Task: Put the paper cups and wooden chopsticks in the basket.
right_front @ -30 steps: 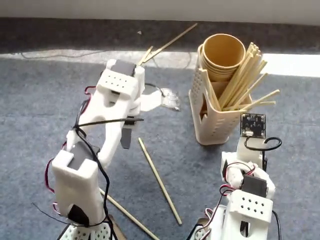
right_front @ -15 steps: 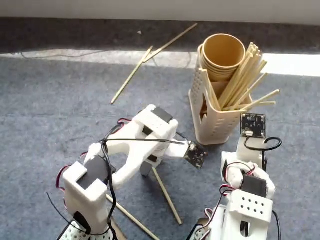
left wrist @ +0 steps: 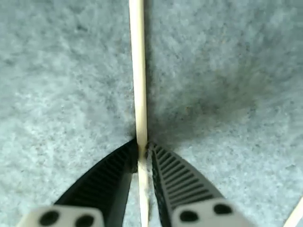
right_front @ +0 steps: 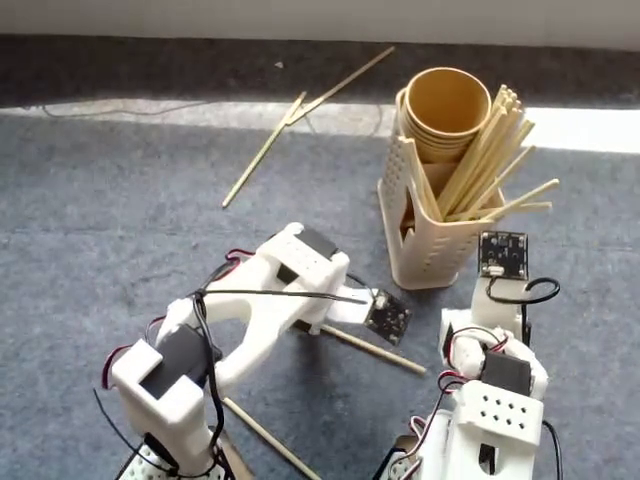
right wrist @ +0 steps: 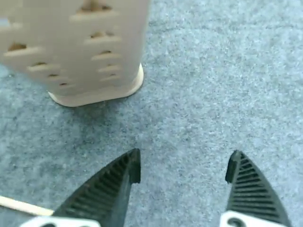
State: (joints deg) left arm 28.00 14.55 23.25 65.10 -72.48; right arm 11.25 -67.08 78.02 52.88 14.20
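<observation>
A pale slotted basket [right_front: 425, 245] stands upright at the right and holds stacked paper cups [right_front: 445, 100] and several wooden chopsticks [right_front: 490, 160]. My left arm [right_front: 290, 290] bends down onto the carpet in front of the basket. In the left wrist view my left gripper [left wrist: 142, 147] is shut on a chopstick [left wrist: 138, 71] lying on the carpet; in the high view this chopstick [right_front: 385, 352] sticks out to the right from under the arm. My right gripper [right wrist: 183, 166] hangs open over bare carpet just in front of the basket's base [right wrist: 94, 52].
Two loose chopsticks [right_front: 265, 150] lie at the back near the carpet's far edge, one [right_front: 345, 82] crossing onto the dark strip. Another chopstick [right_front: 262, 438] lies near the left arm's base. The right arm [right_front: 490, 400] stands close in front of the basket.
My left arm shifted a little to the right, dropped onto the chopstick in front of the basket and shut on it. That chopstick has turned to point right. The right arm stayed still.
</observation>
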